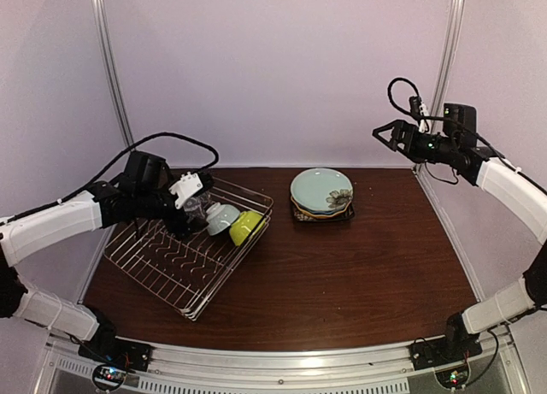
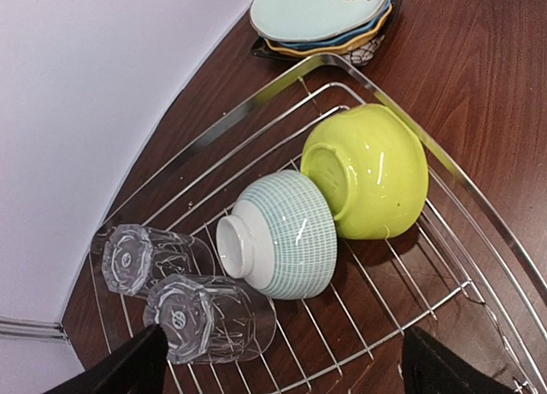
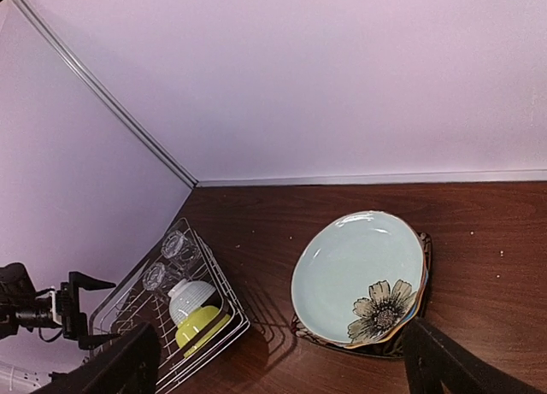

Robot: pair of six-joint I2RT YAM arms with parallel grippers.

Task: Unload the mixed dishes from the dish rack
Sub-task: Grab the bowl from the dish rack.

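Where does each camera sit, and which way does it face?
Top external: above and behind the bases, looking down at dish rack and plate stack; left arm, right arm show.
Left wrist: over the rack, facing lime-green bowl, pale bowl, glasses; own jaws open below.
Right wrist: raised high, facing down at the plates; own jaws open below.
Shared: all show rack and plates.

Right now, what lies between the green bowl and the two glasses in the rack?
A small pale bowl on its side, touching the green bowl; the left wrist view shows it.
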